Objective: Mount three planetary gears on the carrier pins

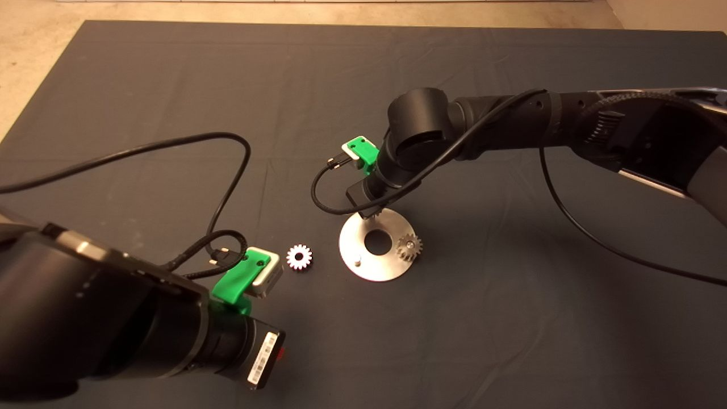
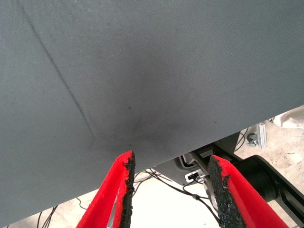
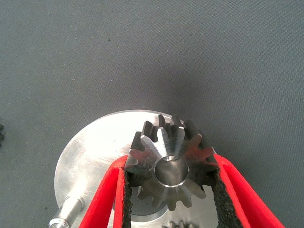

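Note:
The round silver plate (image 1: 392, 267) lies mid-mat. One planetary gear (image 1: 409, 247) sits on its right-hand carrier pin. A bare carrier pin (image 1: 357, 262) stands at the near left rim, and also shows in the right wrist view (image 3: 66, 216). The third pin is hidden. My right gripper (image 3: 170, 166) is shut on a second gear (image 3: 166, 137), held just above the plate (image 3: 90, 152) at its far rim. A third gear (image 1: 299, 257) lies loose on the mat, left of the plate. My left gripper (image 2: 171, 190) is open and empty near the mat's front edge.
The left arm (image 1: 142, 329) fills the lower left of the head view, with cables looping across the mat (image 1: 227, 187). The right arm (image 1: 511, 125) reaches in from the right. Past the mat's edge the left wrist view shows floor and cables (image 2: 190, 190).

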Robot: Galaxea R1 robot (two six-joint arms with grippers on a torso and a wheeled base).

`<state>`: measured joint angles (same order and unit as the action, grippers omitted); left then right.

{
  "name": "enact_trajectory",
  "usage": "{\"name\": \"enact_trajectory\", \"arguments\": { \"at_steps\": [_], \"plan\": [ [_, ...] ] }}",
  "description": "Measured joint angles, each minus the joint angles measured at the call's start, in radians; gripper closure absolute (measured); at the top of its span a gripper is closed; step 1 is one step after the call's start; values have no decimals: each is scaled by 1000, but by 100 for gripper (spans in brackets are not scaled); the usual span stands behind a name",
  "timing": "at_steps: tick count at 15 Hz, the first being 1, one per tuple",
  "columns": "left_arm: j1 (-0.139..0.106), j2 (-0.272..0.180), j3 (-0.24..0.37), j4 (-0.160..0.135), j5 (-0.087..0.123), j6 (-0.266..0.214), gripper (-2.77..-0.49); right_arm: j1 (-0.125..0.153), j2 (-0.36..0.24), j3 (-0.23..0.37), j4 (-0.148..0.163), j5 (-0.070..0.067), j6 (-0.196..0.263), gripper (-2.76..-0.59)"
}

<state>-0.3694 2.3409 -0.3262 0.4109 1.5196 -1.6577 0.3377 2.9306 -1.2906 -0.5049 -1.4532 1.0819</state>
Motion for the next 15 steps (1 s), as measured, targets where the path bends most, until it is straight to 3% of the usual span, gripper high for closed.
{"name": "enact_trajectory", "arguments": {
  "at_steps": [3, 15],
  "plan": [
    [0, 0, 0, 0, -9, 0, -103, 0, 0, 0, 0, 0, 0, -92],
    [0, 0, 0, 0, -10, 0, -103, 0, -2, 1, 0, 1, 0, -92]
  ]
}}
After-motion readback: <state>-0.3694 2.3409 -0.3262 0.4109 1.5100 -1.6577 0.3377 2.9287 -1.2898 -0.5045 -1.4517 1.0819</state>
